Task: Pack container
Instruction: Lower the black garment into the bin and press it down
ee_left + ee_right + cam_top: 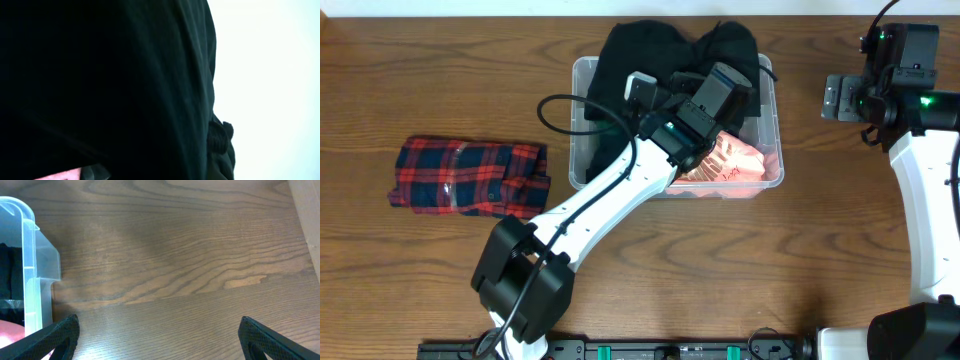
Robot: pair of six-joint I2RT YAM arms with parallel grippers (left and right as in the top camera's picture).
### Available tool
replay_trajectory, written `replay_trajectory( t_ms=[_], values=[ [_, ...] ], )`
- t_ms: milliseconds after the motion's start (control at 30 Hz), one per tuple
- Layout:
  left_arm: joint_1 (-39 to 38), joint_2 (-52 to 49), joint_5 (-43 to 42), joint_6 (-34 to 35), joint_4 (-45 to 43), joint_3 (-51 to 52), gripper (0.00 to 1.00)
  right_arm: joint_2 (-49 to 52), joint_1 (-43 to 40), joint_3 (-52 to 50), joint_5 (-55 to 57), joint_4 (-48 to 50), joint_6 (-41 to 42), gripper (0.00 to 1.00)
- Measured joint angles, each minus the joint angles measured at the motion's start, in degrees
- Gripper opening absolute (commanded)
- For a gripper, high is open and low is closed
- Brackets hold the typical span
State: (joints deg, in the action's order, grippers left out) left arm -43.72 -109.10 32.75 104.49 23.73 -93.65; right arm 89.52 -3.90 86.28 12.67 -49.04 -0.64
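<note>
Clear container (776, 175) at the middle of the desk (440, 60), where the left arm (620, 185) reaches, left fingers hidden under black cloth (640, 55), grip impossible to tell; right fingers (60, 335) spread wide over the desk to its right.

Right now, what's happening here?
The left claw is above the container, against the black garment draped over its far rim; whether it grips is hidden. A pink garment lies inside too. A folded plaid shirt waits on the table. The right claw hangs open beside the container.
</note>
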Motion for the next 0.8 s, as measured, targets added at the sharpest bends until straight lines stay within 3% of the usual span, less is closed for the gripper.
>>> replay_trajectory(
  t_ms=[567, 700, 800],
  values=[
    [0.0, -4.6, 0.9, 7.8, 4.1, 0.0, 0.07, 0.0, 0.0, 0.0, 0.0, 0.0, 0.0, 0.99],
    [0.0, -4.6, 0.9, 7.9, 4.0, 0.0, 0.52, 0.0, 0.0, 0.0, 0.0, 0.0, 0.0, 0.99],
    [0.0, -4.6, 0.5, 8.1, 3.0, 0.0, 0.77, 0.0, 0.0, 0.0, 0.0, 0.0, 0.0, 0.99]
  ],
)
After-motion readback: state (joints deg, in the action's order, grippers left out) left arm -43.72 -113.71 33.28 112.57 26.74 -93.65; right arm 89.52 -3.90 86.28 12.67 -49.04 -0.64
